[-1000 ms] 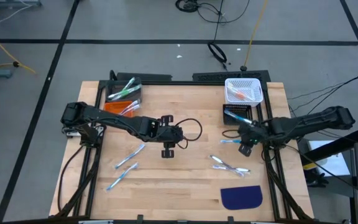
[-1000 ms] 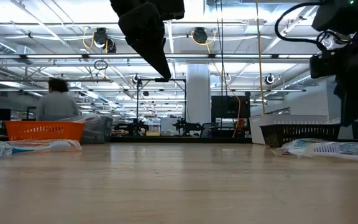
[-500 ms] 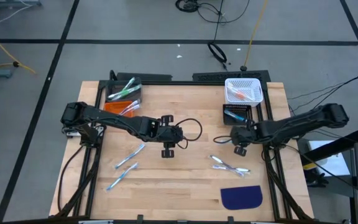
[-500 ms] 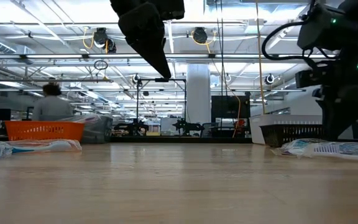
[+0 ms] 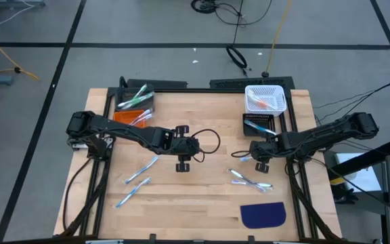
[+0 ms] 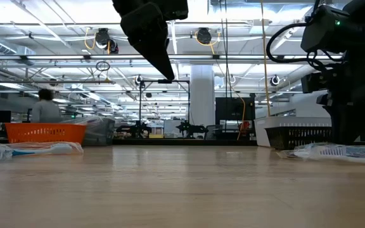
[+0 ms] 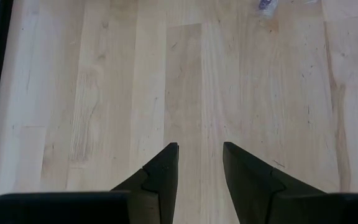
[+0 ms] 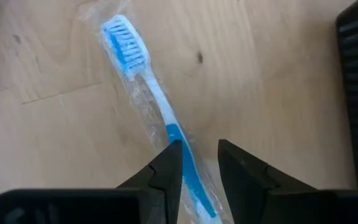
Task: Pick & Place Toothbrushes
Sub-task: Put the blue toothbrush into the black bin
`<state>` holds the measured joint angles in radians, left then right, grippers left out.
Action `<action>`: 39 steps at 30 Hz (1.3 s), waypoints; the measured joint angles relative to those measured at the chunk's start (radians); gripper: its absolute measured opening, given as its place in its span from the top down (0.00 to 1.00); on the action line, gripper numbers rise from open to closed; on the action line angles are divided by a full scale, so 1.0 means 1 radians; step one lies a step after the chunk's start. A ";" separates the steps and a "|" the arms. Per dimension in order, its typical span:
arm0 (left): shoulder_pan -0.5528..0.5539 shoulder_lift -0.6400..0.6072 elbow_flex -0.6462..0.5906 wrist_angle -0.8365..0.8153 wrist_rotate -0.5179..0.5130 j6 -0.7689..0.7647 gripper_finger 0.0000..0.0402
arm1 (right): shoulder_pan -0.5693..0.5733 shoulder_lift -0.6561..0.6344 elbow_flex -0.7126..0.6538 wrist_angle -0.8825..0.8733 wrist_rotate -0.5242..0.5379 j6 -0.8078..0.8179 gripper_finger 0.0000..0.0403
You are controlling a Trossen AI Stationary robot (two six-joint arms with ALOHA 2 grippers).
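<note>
1. Hovering low near the table's (image 5: pixel 202 196) right edge, my right gripper (image 8: pixel 199 163) is pointing down over a blue toothbrush (image 8: pixel 156 106) in a clear wrapper; its handle is running in between my fingers (image 8: pixel 169 165), which are standing narrowly apart. I am not sure they are touching it.
2. That toothbrush is lying flat on the wood beside the black bin (image 5: pixel 259 124).
3. My left gripper (image 7: pixel 199 163) is hanging above the table's middle, fingers parted and holding nothing.
4. More toothbrushes are lying loose: two (image 5: pixel 139 171) toward the left edge, a crossed pair (image 5: pixel 249 179) toward the right front.
5. Others are sitting in the orange bin (image 5: pixel 122 115) at the back left corner and the white basket (image 5: pixel 265 89) at the back right corner.
</note>
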<state>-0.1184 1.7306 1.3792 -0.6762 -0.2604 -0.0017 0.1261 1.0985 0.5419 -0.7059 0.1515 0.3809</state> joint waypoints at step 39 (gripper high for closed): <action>0.000 0.000 0.000 0.026 0.000 0.003 0.68 | 0.000 -0.006 0.115 -0.059 -0.063 -0.028 1.00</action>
<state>-0.1188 1.7306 1.3792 -0.6502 -0.2607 0.0013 0.1261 1.0927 0.6564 -0.7653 0.0884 0.3533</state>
